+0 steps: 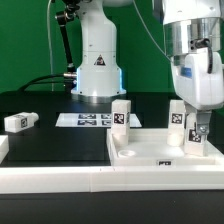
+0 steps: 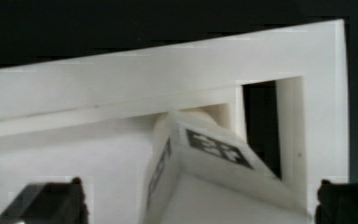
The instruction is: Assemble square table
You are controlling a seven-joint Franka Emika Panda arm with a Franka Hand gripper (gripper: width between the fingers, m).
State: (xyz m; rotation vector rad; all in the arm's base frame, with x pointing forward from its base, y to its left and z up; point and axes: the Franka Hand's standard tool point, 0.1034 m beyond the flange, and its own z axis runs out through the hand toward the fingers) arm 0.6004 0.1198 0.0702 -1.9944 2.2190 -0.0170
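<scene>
White plastic leg block (image 2: 208,158) stood upright on the square top (image 1: 148,150), by its corner on the exterior view's right, long side pointing up. It sat between the jaws, which were wide apart and not touching it. Another leg (image 1: 20,121) lay flat on the black bench (image 1: 55,140).

The square top (image 1: 150,147) lies at the exterior view's right, just behind the long rail (image 1: 60,178) along the near edge. The back-left leg (image 1: 121,115) stands upright at the top's far left corner and the back-right leg (image 1: 178,114) toward its far right. The nearer right leg (image 1: 196,143) stands under the gripper (image 1: 202,128), between its fingertips. The loose leg (image 1: 20,121) lies well apart at the left, and the marker board (image 1: 85,120) lies between it and the top, before the robot base (image 1: 95,65)
</scene>
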